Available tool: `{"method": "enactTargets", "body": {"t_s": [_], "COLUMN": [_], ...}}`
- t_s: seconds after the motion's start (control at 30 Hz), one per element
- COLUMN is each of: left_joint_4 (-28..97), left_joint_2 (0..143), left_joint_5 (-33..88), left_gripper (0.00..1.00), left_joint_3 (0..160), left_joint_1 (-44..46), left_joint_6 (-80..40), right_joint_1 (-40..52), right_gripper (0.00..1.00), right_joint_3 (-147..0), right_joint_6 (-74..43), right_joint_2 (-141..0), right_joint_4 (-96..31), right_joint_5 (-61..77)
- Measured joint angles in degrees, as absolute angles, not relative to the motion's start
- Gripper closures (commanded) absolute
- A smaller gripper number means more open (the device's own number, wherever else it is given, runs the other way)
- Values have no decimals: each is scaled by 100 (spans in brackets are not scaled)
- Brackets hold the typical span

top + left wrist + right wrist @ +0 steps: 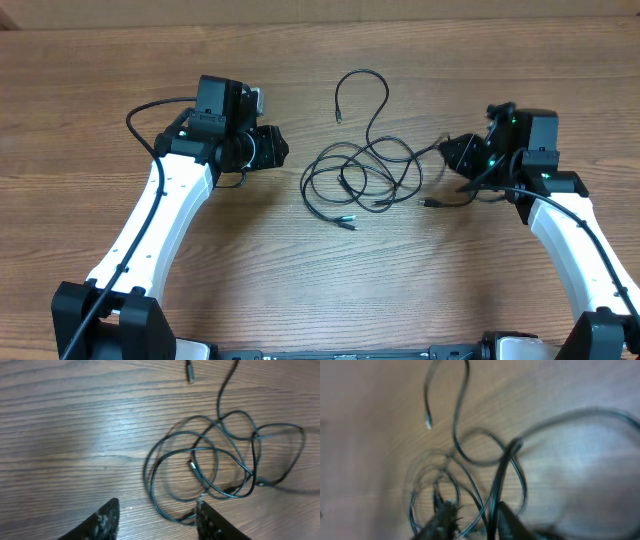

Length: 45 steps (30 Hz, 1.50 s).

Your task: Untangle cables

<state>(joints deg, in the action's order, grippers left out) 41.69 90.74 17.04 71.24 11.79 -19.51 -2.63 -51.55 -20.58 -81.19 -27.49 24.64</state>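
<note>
The cables (pixel 360 170) lie as a tangle of thin black loops in the middle of the table. One end curls up to a plug (pixel 339 118) and another plug (pixel 430 203) lies at the right. My left gripper (pixel 280 150) is open and empty just left of the tangle. In the left wrist view its fingers (pixel 157 520) straddle bare wood, and the right finger overlaps the nearest loop (pixel 200 475). My right gripper (pixel 450 155) is at the tangle's right edge. In the blurred right wrist view its fingers (pixel 475 520) are partly apart, with one cable strand (pixel 502 475) running between them.
The table is brown wood grain (pixel 100 80). Thicker black cables run along both white arms (pixel 150 215). The far edge of the table runs along the top of the overhead view.
</note>
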Motion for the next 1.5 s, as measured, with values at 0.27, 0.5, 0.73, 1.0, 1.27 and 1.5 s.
{"method": "enactTargets", "body": {"t_s": [0.27, 0.5, 0.73, 1.0, 1.27, 1.5], "left_joint_4": [4097, 3913, 3697, 3413, 3081, 3483], "left_joint_2": [9074, 9255, 9782, 10436, 11083, 11220], "left_joint_5": [1833, 1990, 1879, 1240, 875, 211], "left_gripper": [29, 28, 31, 27, 33, 96], "left_joint_3": [7124, 7124, 7124, 7124, 7124, 7135], "left_joint_1": [1345, 2132, 2655, 2729, 2729, 2711], "left_joint_6": [-1957, -1955, -1953, -1973, -1975, -1997], "right_joint_1": [-263, -183, -178, -176, -178, -172], "right_gripper": [56, 51, 53, 91, 96, 96], "right_joint_3": [-5159, -5159, -5155, -5092, -5054, -5054], "right_joint_6": [-1874, -1828, -1815, -1817, -1822, -1820], "right_joint_2": [-8121, -8123, -8128, -8532, -8663, -8665], "right_joint_4": [-3623, -3861, -3645, -3039, -3089, -3367], "right_joint_5": [2294, 2220, 2204, 2206, 2178, 1339]}}
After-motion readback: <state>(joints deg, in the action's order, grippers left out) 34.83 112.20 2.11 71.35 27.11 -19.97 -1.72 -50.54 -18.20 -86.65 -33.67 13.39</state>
